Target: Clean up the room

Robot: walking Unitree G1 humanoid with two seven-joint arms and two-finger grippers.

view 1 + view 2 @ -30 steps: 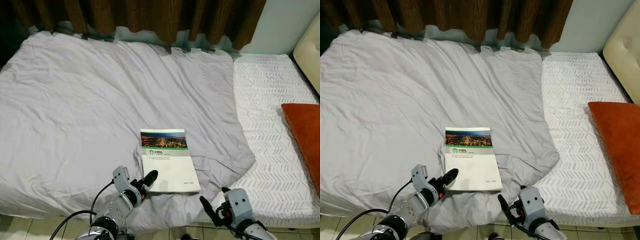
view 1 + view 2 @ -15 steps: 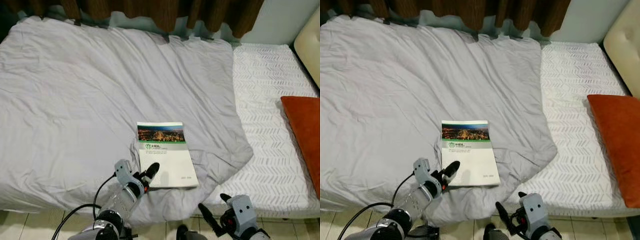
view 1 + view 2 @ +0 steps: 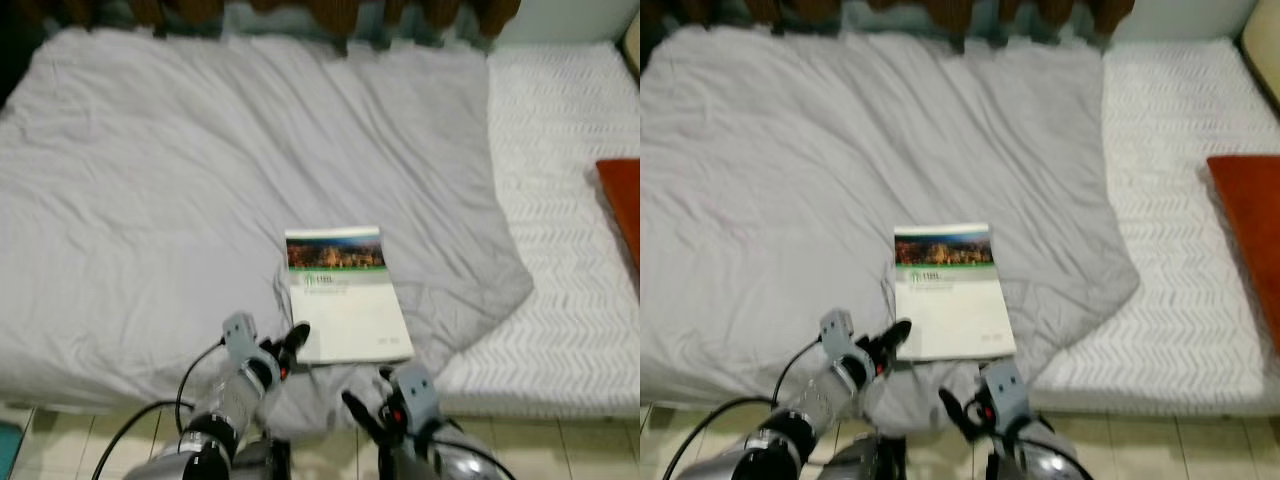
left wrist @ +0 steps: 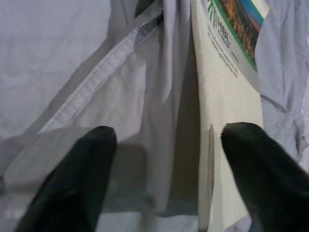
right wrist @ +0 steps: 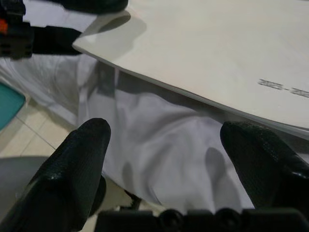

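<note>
A white booklet [image 3: 346, 297] with a green and city-photo band on its cover lies flat on the grey duvet [image 3: 180, 200], near the bed's front edge. My left gripper [image 3: 288, 348] is open at the booklet's near left corner. In the left wrist view its fingers [image 4: 79, 169] straddle the booklet's edge [image 4: 227, 111] and a duvet fold. My right gripper [image 3: 368, 402] is open just below the booklet's near edge, over the hanging duvet. In the right wrist view the booklet's underside edge [image 5: 203, 72] lies just beyond the gripper's fingers [image 5: 79, 159].
A white patterned sheet [image 3: 570, 230] covers the right part of the bed, with an orange pillow [image 3: 622, 200] at its right edge. Brown curtains [image 3: 300, 8] hang behind the bed. Pale tiled floor [image 3: 560, 445] runs along the bed's front, with a teal object [image 3: 6, 440] at far left.
The camera has tilted down and shifted. My right gripper has moved left, to just under the booklet's near edge. The left gripper stays at the booklet's near left corner.
</note>
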